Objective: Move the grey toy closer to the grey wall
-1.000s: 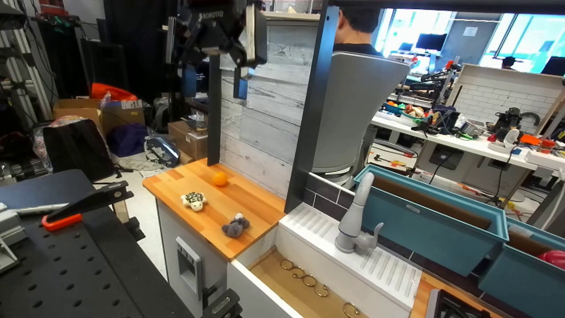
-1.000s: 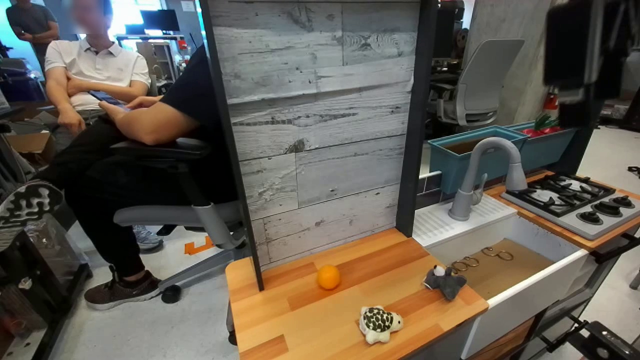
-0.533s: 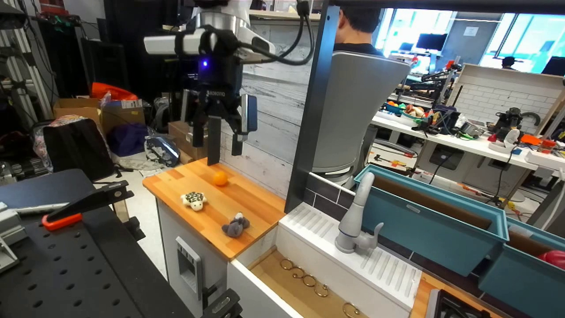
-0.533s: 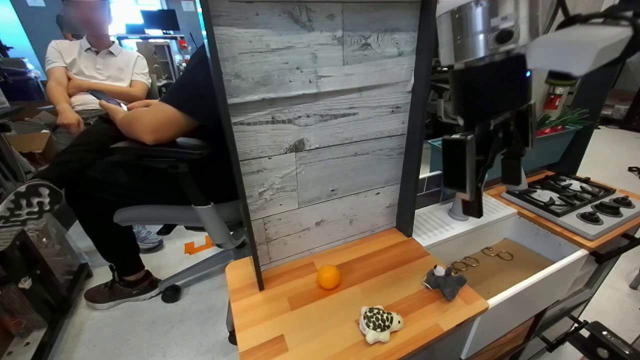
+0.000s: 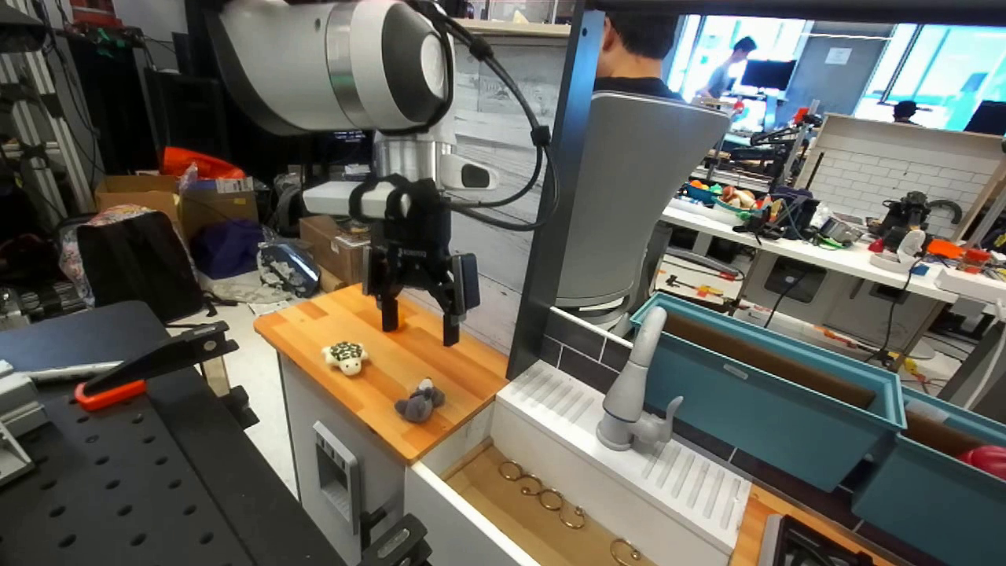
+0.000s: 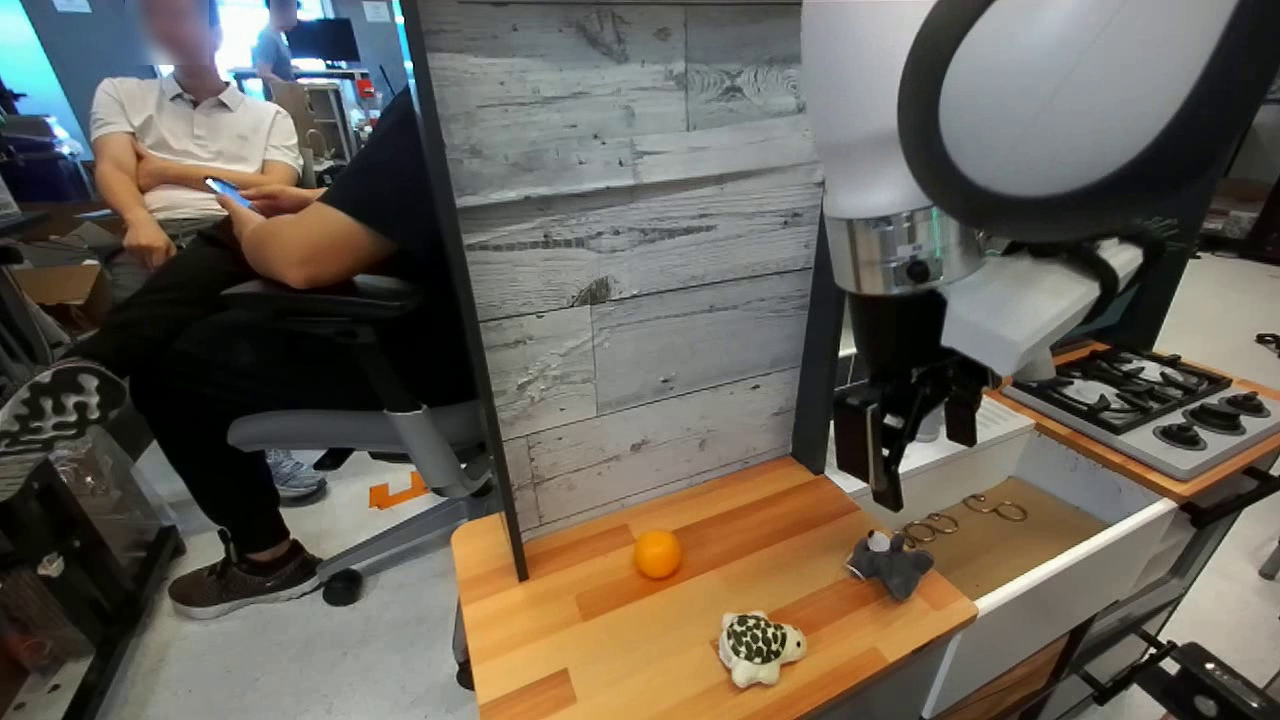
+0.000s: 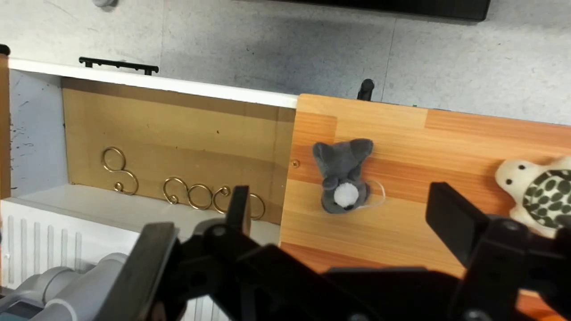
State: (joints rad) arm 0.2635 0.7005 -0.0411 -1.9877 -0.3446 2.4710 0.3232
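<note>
In the wrist view the jaws stand wide across the lower half of the frame, holding nothing. Just right of centre, the grey toy (image 7: pixel 341 166) lies on the wooden surface (image 7: pixel 397 218). It looks plush: likely light, soft, hard to damage. A squeeze across its waist, clear of the thin white loop (image 7: pixel 384 192) on its right, should suit. Dark grey, with a white muzzle (image 7: pixel 346 195) towards the lower end.

Here's the wooden counter (image 6: pixel 590 640) in an exterior view: orange round object (image 6: pixel 657 554) sits far and left, turtle toy (image 6: pixel 758 648) nearest, grey toy (image 6: pixel 895 570) right!
</note>
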